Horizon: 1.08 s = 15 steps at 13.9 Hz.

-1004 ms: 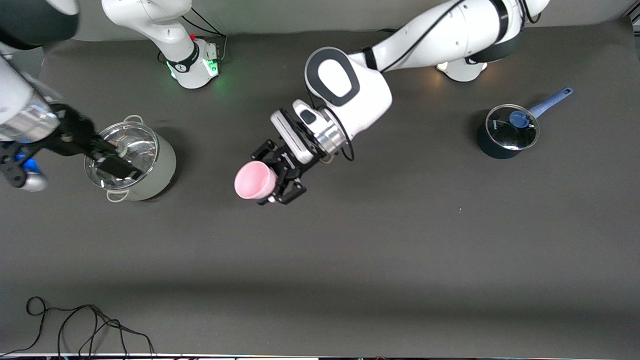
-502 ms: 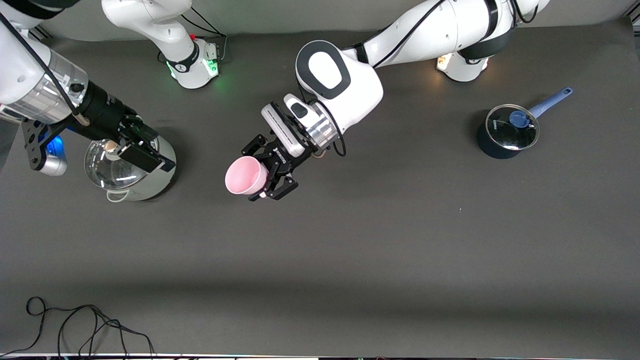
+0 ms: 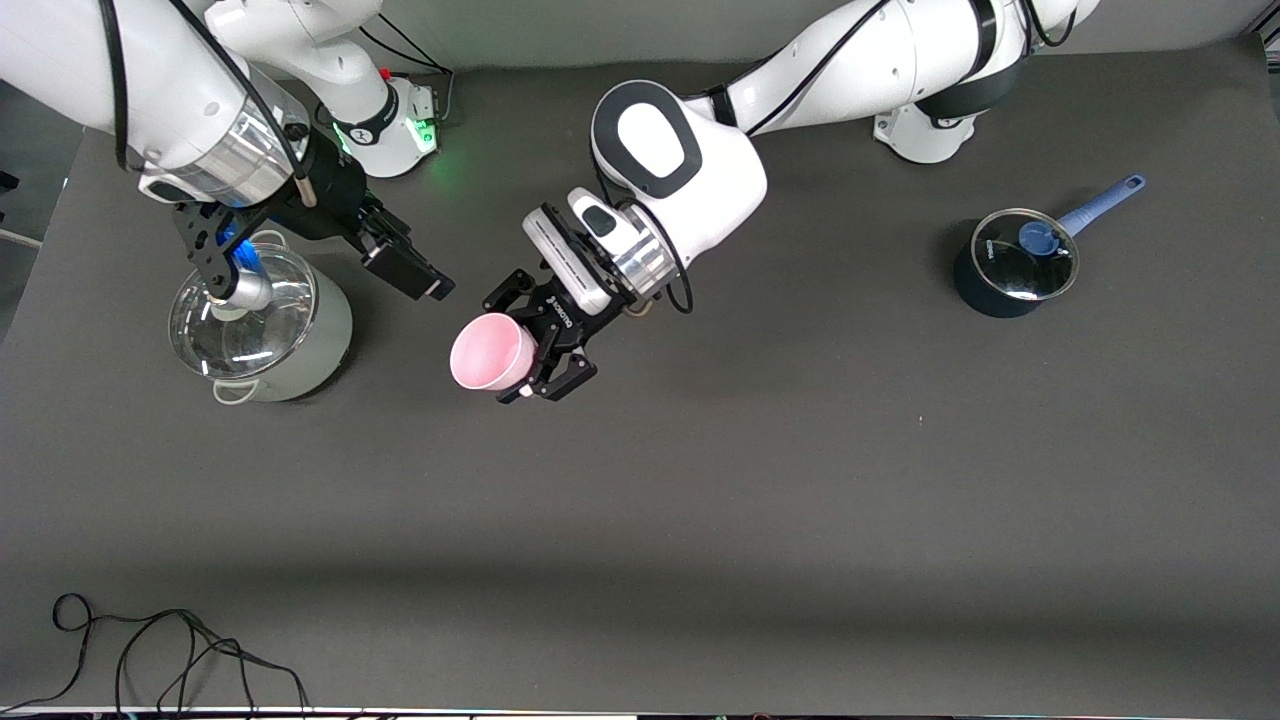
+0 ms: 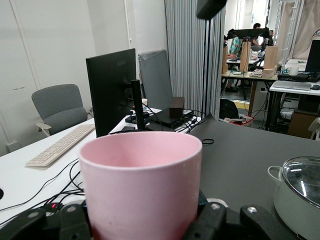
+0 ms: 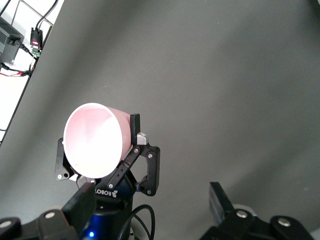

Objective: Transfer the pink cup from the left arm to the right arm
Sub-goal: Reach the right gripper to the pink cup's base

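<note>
The pink cup [image 3: 490, 352] hangs over the middle of the table, tipped so that its mouth faces the right arm's end. My left gripper [image 3: 527, 350] is shut on it, one black linkage finger on each side of its body. In the left wrist view the pink cup [image 4: 142, 185] fills the space between the left gripper's fingers [image 4: 216, 222]. My right gripper [image 3: 425, 280] hovers just short of the cup's rim, not touching it. In the right wrist view my right gripper [image 5: 150, 205] is open, and the pink cup [image 5: 95, 140] lies ahead of it.
A steel pot with a glass lid [image 3: 262, 325] stands toward the right arm's end, under the right wrist. A dark saucepan with a glass lid and blue handle [image 3: 1015, 262] stands toward the left arm's end. A black cable [image 3: 170, 650] lies at the table's nearest edge.
The right arm has swung away from the steel pot and brought its open gripper close to the cup. The left arm shifted slightly with the cup, then held still.
</note>
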Motion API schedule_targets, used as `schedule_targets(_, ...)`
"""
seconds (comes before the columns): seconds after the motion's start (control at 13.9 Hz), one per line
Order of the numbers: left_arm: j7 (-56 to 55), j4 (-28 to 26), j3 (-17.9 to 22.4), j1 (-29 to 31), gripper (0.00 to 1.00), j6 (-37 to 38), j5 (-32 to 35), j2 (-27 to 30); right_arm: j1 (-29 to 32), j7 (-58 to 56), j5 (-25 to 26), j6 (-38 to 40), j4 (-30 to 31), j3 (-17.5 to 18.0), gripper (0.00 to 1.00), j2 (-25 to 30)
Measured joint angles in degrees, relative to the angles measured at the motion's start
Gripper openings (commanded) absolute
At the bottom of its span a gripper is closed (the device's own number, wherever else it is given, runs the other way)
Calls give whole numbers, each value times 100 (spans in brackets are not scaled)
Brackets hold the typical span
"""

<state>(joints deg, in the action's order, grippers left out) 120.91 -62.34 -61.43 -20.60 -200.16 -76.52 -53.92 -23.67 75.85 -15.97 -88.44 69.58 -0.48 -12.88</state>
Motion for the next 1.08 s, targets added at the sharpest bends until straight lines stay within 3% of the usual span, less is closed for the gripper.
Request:
schedule_targets(0.29,-9,2,0,-2,0,0,0,0,39,2,-279,-175,7,-28,100,-254)
schedule_targets(0.86,-13,26,0,-12,0,0,0,1,51,2,-338,-483,13,-54,97,-632)
schedule_targets(1.0,-13,32,0,-14,0,0,0,1,51,2,-354,-511,13,-54,84,-638)
schedule_targets(1.08,-13,36,0,-15,0,0,0,1,50,2,-361,-522,13,-54,70,-647)
